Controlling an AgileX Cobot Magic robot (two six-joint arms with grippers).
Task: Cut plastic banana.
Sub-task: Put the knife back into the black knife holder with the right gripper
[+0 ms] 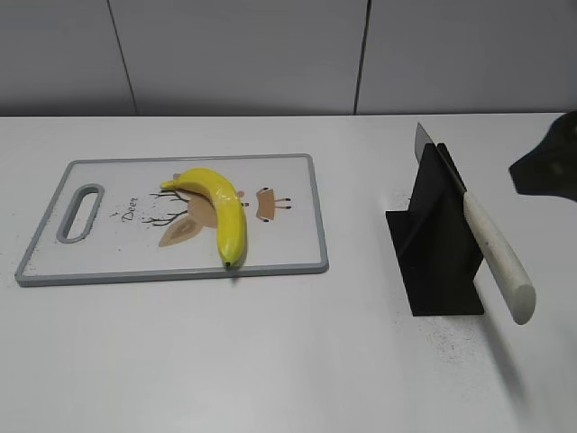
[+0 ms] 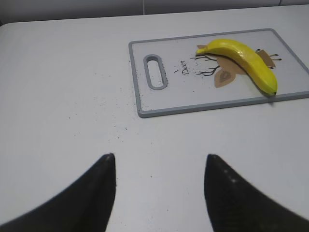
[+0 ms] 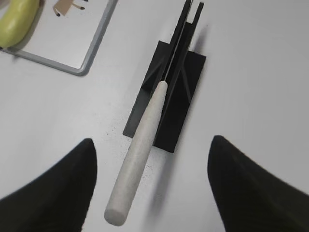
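The plastic banana (image 1: 219, 208) lies whole on a white cutting board (image 1: 288, 180) with a grey rim; it also shows in the left wrist view (image 2: 244, 59) and partly in the right wrist view (image 3: 17, 21). A knife with a cream handle (image 1: 498, 259) rests with its blade in a black stand (image 1: 435, 244). In the right wrist view the handle (image 3: 140, 154) lies between and below the open fingers of my right gripper (image 3: 152, 183), untouched. My left gripper (image 2: 159, 188) is open and empty above bare table, well short of the board (image 2: 145, 104).
The right arm's dark end (image 1: 548, 167) shows at the right edge of the exterior view. The board has a handle slot (image 1: 79, 213) at its left end. Dark specks dot the white table (image 1: 270, 361). A grey wall stands behind.
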